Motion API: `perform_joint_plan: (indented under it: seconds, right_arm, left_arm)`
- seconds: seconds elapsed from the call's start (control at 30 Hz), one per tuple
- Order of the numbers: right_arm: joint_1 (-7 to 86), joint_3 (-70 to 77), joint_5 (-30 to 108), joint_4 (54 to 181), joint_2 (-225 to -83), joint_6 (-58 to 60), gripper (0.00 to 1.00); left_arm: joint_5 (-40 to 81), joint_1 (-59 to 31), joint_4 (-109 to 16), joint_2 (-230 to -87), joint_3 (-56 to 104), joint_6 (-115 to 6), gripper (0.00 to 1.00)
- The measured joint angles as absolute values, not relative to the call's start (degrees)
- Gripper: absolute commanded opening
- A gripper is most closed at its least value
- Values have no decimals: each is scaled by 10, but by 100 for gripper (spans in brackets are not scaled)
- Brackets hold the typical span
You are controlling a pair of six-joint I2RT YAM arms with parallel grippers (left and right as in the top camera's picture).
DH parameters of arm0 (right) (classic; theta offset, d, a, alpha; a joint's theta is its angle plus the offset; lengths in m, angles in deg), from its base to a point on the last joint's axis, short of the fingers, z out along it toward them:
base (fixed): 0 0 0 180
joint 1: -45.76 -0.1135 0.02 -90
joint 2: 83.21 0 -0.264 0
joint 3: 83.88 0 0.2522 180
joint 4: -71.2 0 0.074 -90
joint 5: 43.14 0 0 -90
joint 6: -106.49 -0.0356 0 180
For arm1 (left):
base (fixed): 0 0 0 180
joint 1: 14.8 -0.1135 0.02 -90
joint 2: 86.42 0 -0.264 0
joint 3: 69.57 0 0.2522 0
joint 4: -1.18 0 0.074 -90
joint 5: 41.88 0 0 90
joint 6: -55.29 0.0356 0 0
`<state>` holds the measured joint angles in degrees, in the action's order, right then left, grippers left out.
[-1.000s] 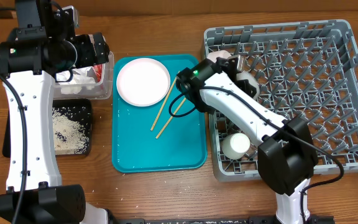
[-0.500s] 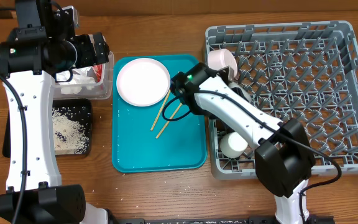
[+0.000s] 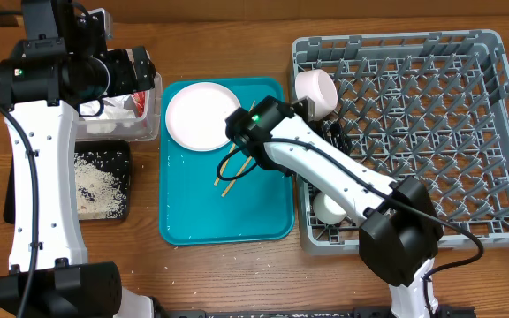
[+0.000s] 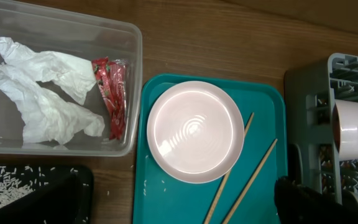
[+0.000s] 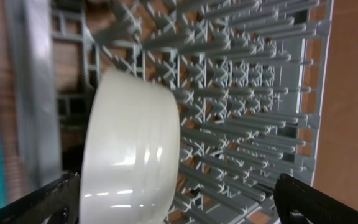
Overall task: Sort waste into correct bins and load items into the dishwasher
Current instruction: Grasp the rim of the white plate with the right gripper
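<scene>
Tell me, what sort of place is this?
Probably a lab table staged as a dish-clearing station: a grey dish rack, a teal tray holding a plate and chopsticks, and a clear tub holding a napkin.

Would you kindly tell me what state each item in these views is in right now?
pale pink plate: empty, flat on the teal tray.
chopsticks: lying loose on the teal tray.
pink bowl: on its side in the dish rack.
white bowl: on edge in the dish rack.
napkin: crumpled, in the clear tub.
wrapper: in the clear tub.
rice: spread in the black tray.
right gripper: open, empty.
</scene>
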<state>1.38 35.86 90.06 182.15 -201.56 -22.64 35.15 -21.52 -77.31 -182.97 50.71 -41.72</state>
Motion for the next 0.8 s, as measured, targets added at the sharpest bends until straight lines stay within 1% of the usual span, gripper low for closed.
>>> perform_joint_plan:
  seconds: [0.07,0.17,0.27,0.3,0.33,0.4,0.43,0.5,0.53,0.67,0.8]
  right_arm:
    - [14,390,899,1819,-2014,-223,100]
    - [14,441,880,1776,-2009,-219,100]
    - [14,462,831,1698,-1999,-203,99]
    - [14,462,801,1644,-1996,-196,98]
    - [15,462,788,1620,-1995,-192,97]
    - [15,455,746,1538,-1995,-183,94]
    - [15,447,728,1494,-1995,-179,90]
    - [15,438,717,1462,-1995,-175,81]
    - [15,419,703,1405,-1995,-172,79]
    - [16,345,663,1262,-1995,-169,78]
    - [17,309,647,1222,-2008,-182,74]
  left_arm:
    - [351,-215,-773,-1830,507,-417,100]
    - [351,-215,-773,-1830,507,-417,100]
    - [351,-215,-773,-1830,507,-417,100]
    - [351,-215,-773,-1830,507,-417,100]
    - [351,-215,-773,-1830,507,-417,100]
    - [351,-215,-773,-1830,507,-417,100]
    - [351,-215,-773,-1830,507,-417,100]
    - [351,-215,-773,-1830,507,-417,100]
    - [351,-215,-773,-1830,507,-417,100]
    - [351,-215,-773,-1830,507,-417,100]
    - [351,-215,-773,-1830,507,-417,100]
